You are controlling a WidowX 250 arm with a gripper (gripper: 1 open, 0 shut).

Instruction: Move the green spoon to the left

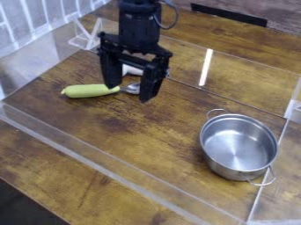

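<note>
The green spoon (pixel 91 90) lies flat on the wooden table, its yellow-green handle pointing left and its silver bowl (pixel 133 87) on the right, partly hidden behind my gripper. My black gripper (pixel 128 88) points straight down over the bowl end, open, one finger on each side of the spoon's bowl. Nothing is held between the fingers.
A steel pot (pixel 238 147) with two handles stands at the right front. Clear acrylic walls (pixel 129 176) run along the front and sides of the wooden table (pixel 141 132). A grey brick-patterned wall is at the back left.
</note>
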